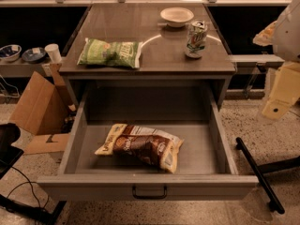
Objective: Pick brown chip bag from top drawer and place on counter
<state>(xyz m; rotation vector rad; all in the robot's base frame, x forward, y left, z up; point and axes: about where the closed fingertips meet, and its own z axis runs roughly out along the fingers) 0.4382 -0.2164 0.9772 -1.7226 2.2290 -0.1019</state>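
A: What sits closest to us?

B: The front panel of the top drawer, pulled wide open, with its small dark handle at the middle.

A: And the gripper?

B: The gripper hangs at the right edge of the view, beside the cabinet and above the floor, touching nothing. It is open.

A: Working outward from there?

B: First the drawer's right wall, then the brown chip bag. It lies flat on the drawer floor, a little left of centre and slightly askew, well apart from the gripper.

A: And above?

B: On the counter, a can stands upright at the right, probably a soda can, though the label is hard to read. A white bowl sits just behind it, and a green chip bag lies at the front left.

A: On the floor?

B: An open cardboard box stands left of the cabinet, and a black bar lies to the right.
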